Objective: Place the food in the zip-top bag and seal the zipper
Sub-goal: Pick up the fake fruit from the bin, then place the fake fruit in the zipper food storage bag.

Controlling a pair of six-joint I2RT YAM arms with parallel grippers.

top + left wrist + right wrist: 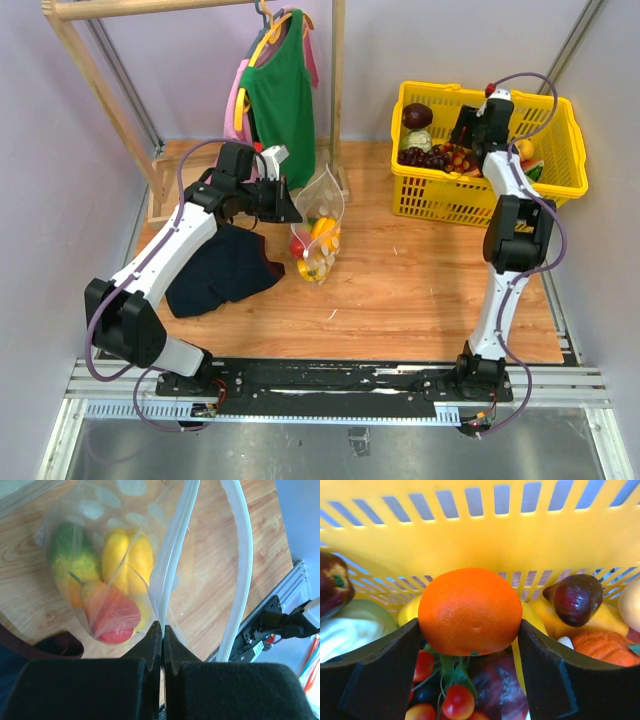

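R fingers: apart, pads pressed on both sides of the orange, inside the yellow basket.
L fingers: closed tight, pinching one lip of the zip-top bag, well left of basket.
Zipper: unsealed; free lip bows away from pinched lip, so mouth is open.
Food in bag: yellow pepper, red-orange pear, green piece, all at bag bottom.
Risk 1: orange is round & smooth, prob. rolls out of pads on lift; cherry tomatoes w/ stems under it may snag.
Risk 2: thin lip could slip from L pinch; mouth collapses, orange lands on table left of basket.
Orange vs fingers: centred btw R pads, touching both.
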